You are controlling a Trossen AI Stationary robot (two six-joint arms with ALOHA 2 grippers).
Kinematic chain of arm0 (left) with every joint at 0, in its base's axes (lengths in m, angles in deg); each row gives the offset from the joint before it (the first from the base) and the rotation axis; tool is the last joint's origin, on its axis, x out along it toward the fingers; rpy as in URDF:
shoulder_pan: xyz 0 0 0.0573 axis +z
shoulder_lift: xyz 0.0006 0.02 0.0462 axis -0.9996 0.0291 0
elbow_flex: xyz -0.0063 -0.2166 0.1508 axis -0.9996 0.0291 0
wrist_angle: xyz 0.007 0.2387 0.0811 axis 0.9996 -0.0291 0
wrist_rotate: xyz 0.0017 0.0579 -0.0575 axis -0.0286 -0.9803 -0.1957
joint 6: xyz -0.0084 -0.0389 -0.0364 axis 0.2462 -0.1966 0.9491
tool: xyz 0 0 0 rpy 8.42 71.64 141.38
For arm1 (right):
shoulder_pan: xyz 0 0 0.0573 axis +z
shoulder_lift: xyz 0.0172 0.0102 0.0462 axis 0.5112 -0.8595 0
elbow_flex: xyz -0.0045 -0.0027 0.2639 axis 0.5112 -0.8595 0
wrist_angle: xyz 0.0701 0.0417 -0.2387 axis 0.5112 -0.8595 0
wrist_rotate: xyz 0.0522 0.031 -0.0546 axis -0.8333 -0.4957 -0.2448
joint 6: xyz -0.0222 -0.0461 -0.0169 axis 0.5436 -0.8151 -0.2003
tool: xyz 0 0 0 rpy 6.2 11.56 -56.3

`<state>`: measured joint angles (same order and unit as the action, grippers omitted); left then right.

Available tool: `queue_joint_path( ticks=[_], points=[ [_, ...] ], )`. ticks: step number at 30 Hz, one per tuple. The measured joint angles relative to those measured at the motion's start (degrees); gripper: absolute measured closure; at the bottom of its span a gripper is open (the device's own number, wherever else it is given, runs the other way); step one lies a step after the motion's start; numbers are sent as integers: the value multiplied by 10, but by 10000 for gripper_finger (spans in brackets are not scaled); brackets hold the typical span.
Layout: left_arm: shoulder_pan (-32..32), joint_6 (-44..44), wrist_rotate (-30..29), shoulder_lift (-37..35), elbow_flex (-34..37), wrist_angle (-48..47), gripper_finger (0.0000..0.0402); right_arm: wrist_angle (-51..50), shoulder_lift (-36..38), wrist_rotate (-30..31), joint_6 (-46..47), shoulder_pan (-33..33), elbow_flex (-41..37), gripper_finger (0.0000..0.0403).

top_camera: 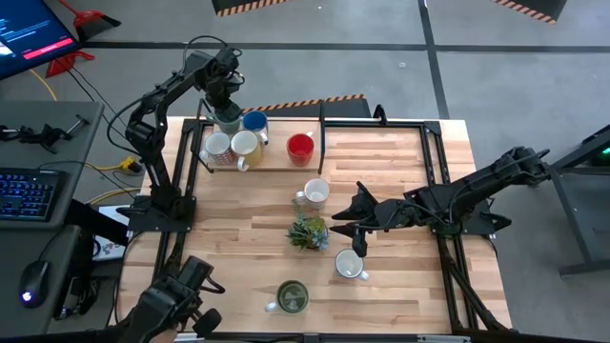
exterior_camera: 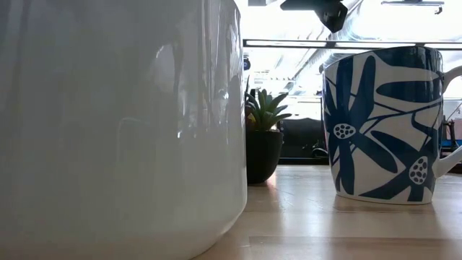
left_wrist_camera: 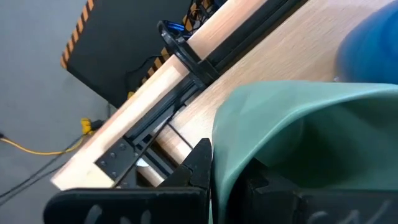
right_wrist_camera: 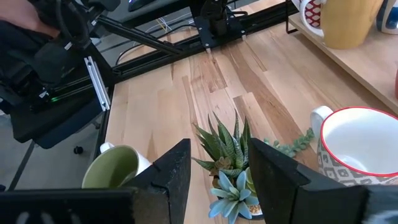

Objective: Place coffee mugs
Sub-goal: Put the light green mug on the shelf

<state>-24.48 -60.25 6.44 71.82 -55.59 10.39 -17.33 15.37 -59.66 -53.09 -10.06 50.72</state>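
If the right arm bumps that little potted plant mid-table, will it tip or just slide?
Probably slides: the plant sits in a squat dark pot on the smooth wooden table. Its leaves would likely bend or snap. The open right gripper hangs close by it. Left gripper holds the teal mug.

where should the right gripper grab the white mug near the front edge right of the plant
By the rim, from straight above. The white mug stands upright with its mouth open to the top, its handle toward the right. One finger inside and one outside the wall, away from the handle, looks safest. The right gripper hangs open just behind it, above the plant.
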Motion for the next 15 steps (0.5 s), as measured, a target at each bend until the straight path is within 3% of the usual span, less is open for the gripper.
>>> queue_joint_path(
  ticks=[15],
  points=[
    [3, -2, -13, 0, 3, -5, 392, 0, 0, -6, 10, 0, 0, 265]
  ],
)
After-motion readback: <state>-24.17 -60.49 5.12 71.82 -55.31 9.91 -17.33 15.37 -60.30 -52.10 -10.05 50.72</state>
